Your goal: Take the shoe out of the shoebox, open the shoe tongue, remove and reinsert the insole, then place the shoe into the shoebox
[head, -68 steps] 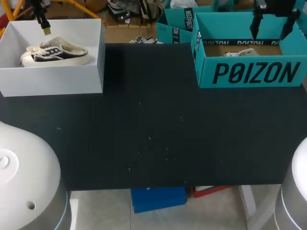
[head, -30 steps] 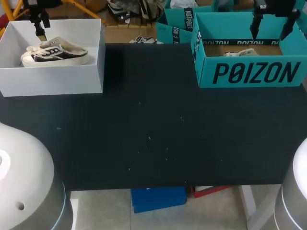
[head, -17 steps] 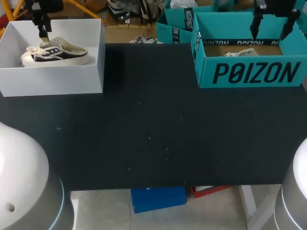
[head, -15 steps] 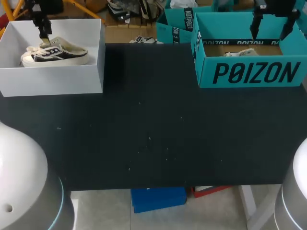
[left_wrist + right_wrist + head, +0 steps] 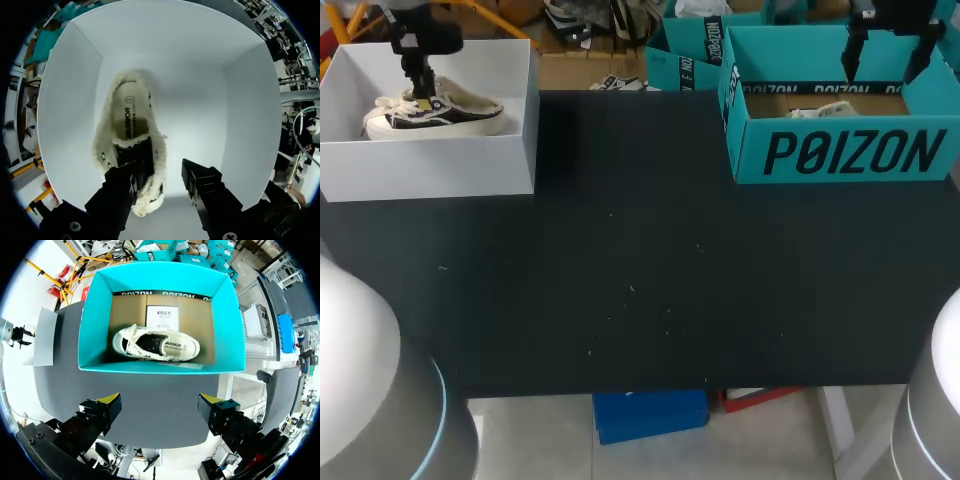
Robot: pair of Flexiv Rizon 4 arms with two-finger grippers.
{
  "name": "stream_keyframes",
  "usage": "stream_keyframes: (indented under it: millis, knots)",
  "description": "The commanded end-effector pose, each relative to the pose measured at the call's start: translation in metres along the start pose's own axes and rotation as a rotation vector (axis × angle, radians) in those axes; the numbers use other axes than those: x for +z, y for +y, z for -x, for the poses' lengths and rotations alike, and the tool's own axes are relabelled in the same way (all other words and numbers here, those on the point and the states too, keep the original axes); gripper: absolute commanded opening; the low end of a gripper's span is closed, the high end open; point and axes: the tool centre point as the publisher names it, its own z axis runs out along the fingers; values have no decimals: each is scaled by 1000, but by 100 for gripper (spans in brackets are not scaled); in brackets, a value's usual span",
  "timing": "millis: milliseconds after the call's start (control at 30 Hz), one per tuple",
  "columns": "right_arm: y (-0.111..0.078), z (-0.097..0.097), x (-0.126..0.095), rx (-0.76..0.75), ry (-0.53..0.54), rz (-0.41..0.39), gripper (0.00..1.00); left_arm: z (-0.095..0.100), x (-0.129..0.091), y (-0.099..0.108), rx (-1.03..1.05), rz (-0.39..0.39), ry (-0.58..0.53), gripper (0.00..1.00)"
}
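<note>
One worry: my left tool, spread, has a finger over the shoe rather than beside it, so closing may pinch only fleece trim and slip.

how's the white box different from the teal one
The white box is plain; the teal box has black print on its front wall. The white box sits at the table's far left, the teal box at its far right. The left claw is down inside the white box at its shoe; the right claw hangs above the teal box, clear of its shoe. Both are open-topped and hold one fleecy shoe.
</note>
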Motion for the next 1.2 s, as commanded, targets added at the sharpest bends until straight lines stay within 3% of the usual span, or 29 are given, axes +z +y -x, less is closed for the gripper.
stream_keyframes:
  millis: [33, 567, 900, 933, 1000, 1033, 1067, 1200]
  knots:
    - [1, 0, 0, 0, 0, -1, 100, 9, 10, -1, 0, 0, 22, 46]
    - [1, 0, 0, 0, 0, -1, 100, 5, 56, -3, -35, 4, 47, 47]
    - [1, 0, 0, 0, 0, -1, 100, 6, 72, -6, -50, 3, 43, 45]
    - [1, 0, 0, 0, 0, -1, 100, 6, 72, -7, -55, 5, 41, 43]
    - [1, 0, 0, 0, 0, -1, 100, 7, 76, -7, -70, 12, 35, 26]
    - [1, 0, 0, 0, 0, -1, 100, 8, 77, -8, -83, 13, 36, 11]
    - [1, 0, 0, 0, 0, -1, 100, 8, 78, -8, -91, 21, 32, 4]
    - [1, 0, 0, 0, 0, -1, 100, 12, 78, -8, -152, 61, 28, 0]
